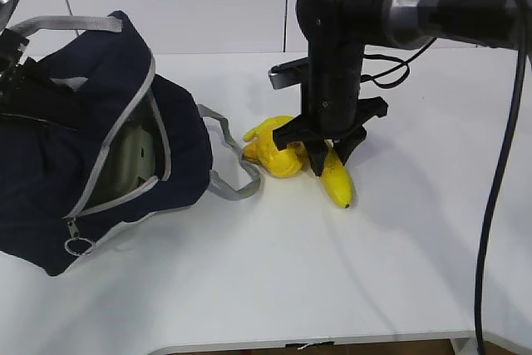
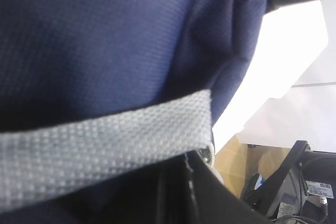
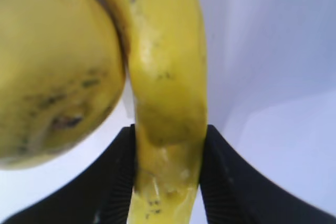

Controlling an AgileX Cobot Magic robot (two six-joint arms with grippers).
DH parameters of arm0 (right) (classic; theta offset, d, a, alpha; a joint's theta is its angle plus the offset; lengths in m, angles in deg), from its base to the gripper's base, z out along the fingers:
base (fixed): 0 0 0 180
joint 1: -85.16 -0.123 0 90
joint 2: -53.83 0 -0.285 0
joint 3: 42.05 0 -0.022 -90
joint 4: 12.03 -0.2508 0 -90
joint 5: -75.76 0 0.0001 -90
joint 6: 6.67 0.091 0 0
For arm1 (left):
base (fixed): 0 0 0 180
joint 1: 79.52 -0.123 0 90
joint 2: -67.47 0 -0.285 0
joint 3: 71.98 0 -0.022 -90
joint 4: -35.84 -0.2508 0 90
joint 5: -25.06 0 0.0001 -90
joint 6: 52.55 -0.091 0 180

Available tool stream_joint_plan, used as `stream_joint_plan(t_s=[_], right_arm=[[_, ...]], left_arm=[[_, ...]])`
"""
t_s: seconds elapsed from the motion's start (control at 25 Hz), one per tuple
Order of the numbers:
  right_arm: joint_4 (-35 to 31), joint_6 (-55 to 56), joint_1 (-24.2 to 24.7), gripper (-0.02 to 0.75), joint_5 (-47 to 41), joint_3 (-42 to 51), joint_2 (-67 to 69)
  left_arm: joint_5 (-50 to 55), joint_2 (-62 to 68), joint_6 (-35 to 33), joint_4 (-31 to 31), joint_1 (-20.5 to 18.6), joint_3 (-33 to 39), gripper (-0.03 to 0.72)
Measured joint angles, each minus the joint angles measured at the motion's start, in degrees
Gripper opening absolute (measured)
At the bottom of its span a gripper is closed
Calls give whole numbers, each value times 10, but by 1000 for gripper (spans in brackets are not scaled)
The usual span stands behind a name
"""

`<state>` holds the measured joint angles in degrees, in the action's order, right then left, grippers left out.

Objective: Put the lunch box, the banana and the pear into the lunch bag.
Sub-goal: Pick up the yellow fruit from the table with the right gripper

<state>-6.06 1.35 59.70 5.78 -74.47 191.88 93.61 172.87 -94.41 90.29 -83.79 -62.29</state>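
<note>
The navy lunch bag (image 1: 50, 139) lies on its side at the left, its opening facing right. The pale green lunch box (image 1: 133, 164) shows inside it. My left gripper (image 1: 8, 51) is at the bag's upper left; in the left wrist view it (image 2: 173, 182) is shut on the bag's fabric (image 2: 105, 35) at a grey webbing strip (image 2: 94, 150). The banana (image 1: 337, 180) lies at mid-table beside the pear (image 1: 278, 157). My right gripper (image 1: 327, 158) comes down from above, with both fingers pressed on the banana (image 3: 168, 77). The pear (image 3: 52, 66) touches the banana's left side.
A grey handle loop (image 1: 229, 164) of the bag lies on the table just left of the pear. A zipper ring (image 1: 79, 246) hangs at the bag's lower front. The right arm's black cable (image 1: 499, 164) hangs at the far right. The table's front edge (image 1: 316, 342) is near.
</note>
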Motion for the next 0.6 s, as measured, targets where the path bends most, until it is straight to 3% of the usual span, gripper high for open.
stream_joint_plan(t_s=[0.4, 0.6], right_arm=[[56, 0, 0, 305, -2, -48, -22], [43, -2, 0, 305, -3, -48, -63]], left_arm=[[0, 0, 1, -1, 0, 0, -16], [0, 0, 4, -1, 0, 0, -16]])
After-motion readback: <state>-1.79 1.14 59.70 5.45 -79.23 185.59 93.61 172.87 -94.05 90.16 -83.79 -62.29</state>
